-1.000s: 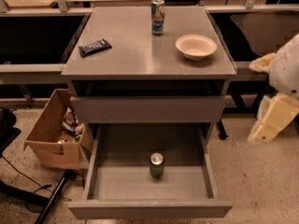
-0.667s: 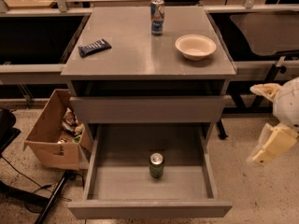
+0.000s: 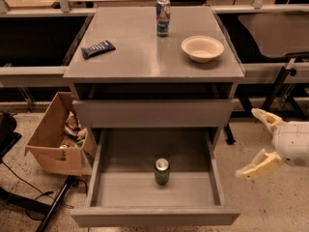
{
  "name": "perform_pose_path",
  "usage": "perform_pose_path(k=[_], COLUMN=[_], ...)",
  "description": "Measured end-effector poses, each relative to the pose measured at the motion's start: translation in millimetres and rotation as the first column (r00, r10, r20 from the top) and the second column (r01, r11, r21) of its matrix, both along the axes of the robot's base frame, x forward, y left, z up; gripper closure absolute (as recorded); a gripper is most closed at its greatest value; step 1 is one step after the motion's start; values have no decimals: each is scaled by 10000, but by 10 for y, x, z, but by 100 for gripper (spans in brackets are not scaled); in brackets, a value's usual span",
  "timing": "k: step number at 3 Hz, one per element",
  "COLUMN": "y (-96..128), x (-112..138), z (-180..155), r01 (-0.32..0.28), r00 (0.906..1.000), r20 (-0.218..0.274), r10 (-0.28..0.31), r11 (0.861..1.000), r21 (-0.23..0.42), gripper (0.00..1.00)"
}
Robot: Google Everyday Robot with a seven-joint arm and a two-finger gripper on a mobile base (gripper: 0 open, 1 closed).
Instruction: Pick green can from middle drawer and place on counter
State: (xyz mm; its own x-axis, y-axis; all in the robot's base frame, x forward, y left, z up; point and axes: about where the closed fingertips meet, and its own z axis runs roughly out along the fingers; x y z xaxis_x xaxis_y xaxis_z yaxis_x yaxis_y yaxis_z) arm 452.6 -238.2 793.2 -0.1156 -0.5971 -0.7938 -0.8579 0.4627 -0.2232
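Note:
The green can [image 3: 161, 171] stands upright on the bare floor of the open middle drawer [image 3: 120, 190], near its middle. The grey counter [image 3: 140, 52] tops the cabinet above it. My gripper [image 3: 253, 141] is at the right edge of the view, to the right of the drawer and apart from it. It is open and empty, with its pale fingers [image 3: 255, 167] spread and pointing left.
On the counter stand a blue-and-white can [image 3: 163, 17], a white bowl [image 3: 202, 48] and a dark snack packet [image 3: 98, 49]. A cardboard box [image 3: 53, 139] with litter sits on the floor left of the drawer. Wooden benches run behind the cabinet.
My gripper has come down along the right side, from the level of the top drawer to the level of the open middle drawer. The can has not moved.

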Motion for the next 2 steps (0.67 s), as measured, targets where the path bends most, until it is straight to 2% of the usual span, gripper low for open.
perform_pose_path(k=[1,2], y=[54,53], x=[28,28], z=[-163,-163], r01=[-513,-519], r00=[9974,9974], r20=[526,530], r10=[491,498], r11=[9978,9979], r21=[413,397], gripper=[0,0])
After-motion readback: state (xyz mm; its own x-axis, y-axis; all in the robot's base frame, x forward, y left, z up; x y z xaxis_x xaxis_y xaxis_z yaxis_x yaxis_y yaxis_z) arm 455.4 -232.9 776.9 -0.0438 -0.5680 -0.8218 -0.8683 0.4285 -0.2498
